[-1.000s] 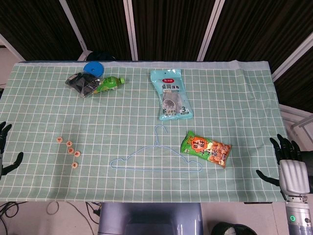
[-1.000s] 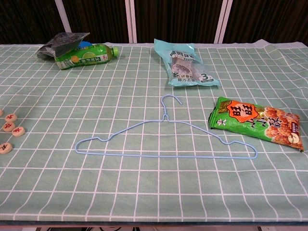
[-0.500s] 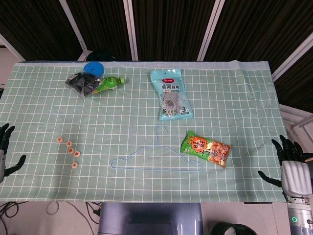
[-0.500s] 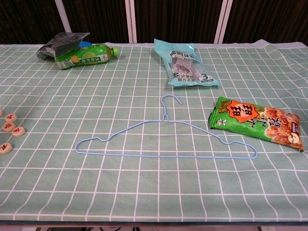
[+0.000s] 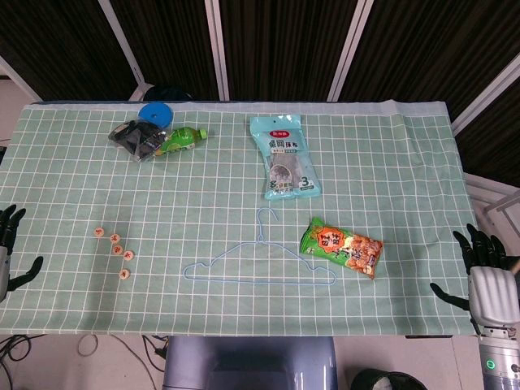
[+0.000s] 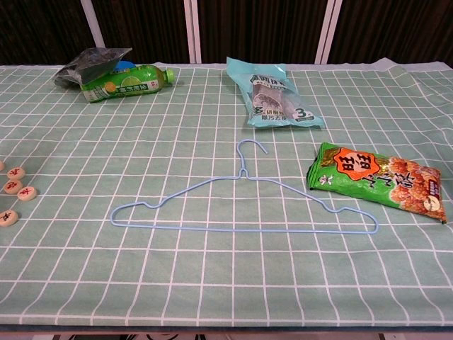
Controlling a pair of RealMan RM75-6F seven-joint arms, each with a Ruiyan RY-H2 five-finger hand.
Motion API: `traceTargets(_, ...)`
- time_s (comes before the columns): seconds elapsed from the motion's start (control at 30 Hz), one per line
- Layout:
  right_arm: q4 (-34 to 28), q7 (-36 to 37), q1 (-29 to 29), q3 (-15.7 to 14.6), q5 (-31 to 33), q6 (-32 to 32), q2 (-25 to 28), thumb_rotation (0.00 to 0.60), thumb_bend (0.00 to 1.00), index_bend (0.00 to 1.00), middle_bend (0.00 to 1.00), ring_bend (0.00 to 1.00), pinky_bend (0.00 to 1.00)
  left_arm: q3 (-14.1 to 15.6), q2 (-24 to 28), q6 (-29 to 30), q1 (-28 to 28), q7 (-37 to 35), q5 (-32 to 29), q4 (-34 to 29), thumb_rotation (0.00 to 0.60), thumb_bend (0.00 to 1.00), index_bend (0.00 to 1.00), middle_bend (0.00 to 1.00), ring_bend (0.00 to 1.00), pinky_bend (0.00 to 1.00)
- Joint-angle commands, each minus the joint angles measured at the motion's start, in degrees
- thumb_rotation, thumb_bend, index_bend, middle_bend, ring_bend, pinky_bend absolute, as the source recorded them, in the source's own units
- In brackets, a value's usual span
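The right hand [image 5: 485,280] is seen in the head view at the table's right edge, back upward, fingers spread apart and holding nothing. The left hand [image 5: 10,252] is seen at the left edge, only partly in frame, its fingers likewise parted and empty. Neither hand is shown in the chest view. Nearest the right hand lies the snack bag [image 5: 342,247], flat on the green checked cloth [image 5: 390,162]; its long axis is set slantwise, running from its green end near the blue hanger [image 5: 260,264] toward the right hand. Nearest the left hand, the round game pieces [image 5: 116,248] are laid in a loose line. Compared with a second ago, both hands have drawn slightly lower toward the near edge; the things on the table have not shifted.
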Motion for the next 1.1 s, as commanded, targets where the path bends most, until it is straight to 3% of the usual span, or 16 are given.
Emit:
traceTargets(0.03, 0.0, 0.0, 0.0, 0.0, 0.1, 0.0, 0.0, 0.600, 0.20, 0.10, 0.03, 0.06, 0.00, 0.1, -0.1, -0.3, -0.2, 0.2, 0.0, 0.1, 0.600, 0.28, 0.07, 0.00, 0.00, 0.02)
traceTargets(0.4, -0.7, 0.4, -0.4, 0.2, 0.7, 0.3, 0.1, 0.600, 0.20, 0.10, 0.02, 0.05, 0.00, 0.6, -0.5, -3.5, -2.2, 0.4, 1.2, 1.3, 0.600, 0.28, 0.16, 0.00, 0.00, 0.02)
traceTargets(0.7, -1.0, 0.0, -0.5, 0.3, 1.1, 0.4, 0.0, 0.600, 0.21, 0.10, 0.03, 0.06, 0.00, 0.9, -1.4, -15.0, -10.3, 4.4, 3.6, 1.9, 0.600, 0.28, 0.22, 0.00, 0.00, 0.02)
traceTargets(1.1, -1.3, 0.1, -0.7, 0.6, 1.6, 0.4, 0.2, 0.600, 0.21, 0.10, 0.03, 0.06, 0.00, 1.6, -6.7, -24.4, -15.4, 13.4, -0.4, 3.1, 0.600, 0.28, 0.31, 0.00, 0.00, 0.02)
